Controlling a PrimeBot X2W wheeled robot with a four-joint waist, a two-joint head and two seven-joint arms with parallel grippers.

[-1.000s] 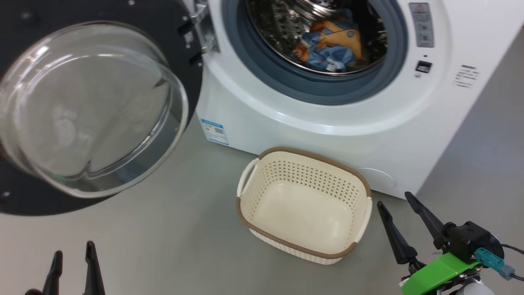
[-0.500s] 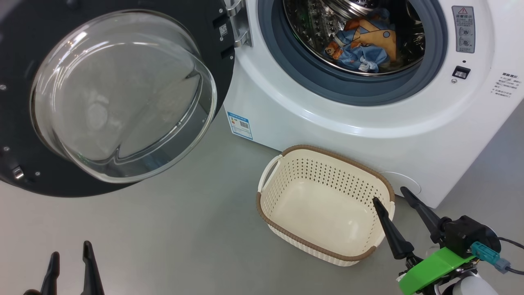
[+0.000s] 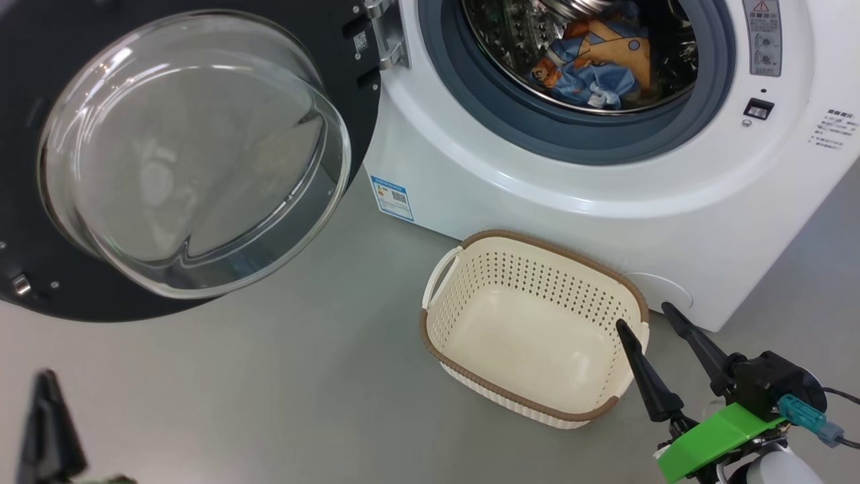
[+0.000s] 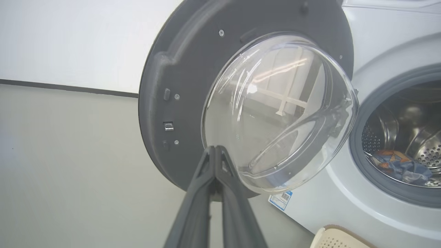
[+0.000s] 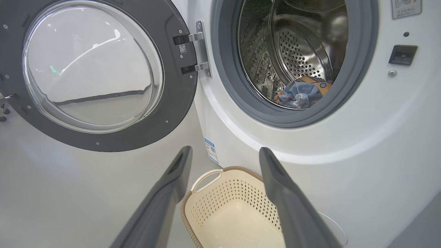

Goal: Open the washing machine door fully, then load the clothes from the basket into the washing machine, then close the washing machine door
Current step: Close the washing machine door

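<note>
Since a second ago, the left tool point(image 3: 47, 420) has snapped its two fingers together, and it now shows as one dark wedge at the lower left above the bare floor point(image 3: 269, 376). The machine and basket look shifted too, but that is the head turning.

From the head, the washing machine door point(image 3: 188, 154) hangs swung out to the left on its hinge. The washing machine point(image 3: 571, 202) stands with its mouth uncovered, and the clothes point(image 3: 591, 60) lie bunched low in the steel drum. The basket point(image 3: 537, 275) sits on the floor just beside the machine's front, below the opening, with nothing inside. The right tool point(image 3: 645, 317) hangs released at the basket's right end, one fingertip over its rim.

Along the left wrist, the left tool point(image 4: 215, 151) is clenched on nothing, pointing at the lower edge of the door point(image 4: 275, 110). The clothes point(image 4: 396, 165) show at the right, inside the drum.

Along the right wrist, the right tool point(image 5: 224, 151) has its fingers spread wide above the basket point(image 5: 227, 199). The clothes point(image 5: 299, 93) rest at the bottom of the drum.
</note>
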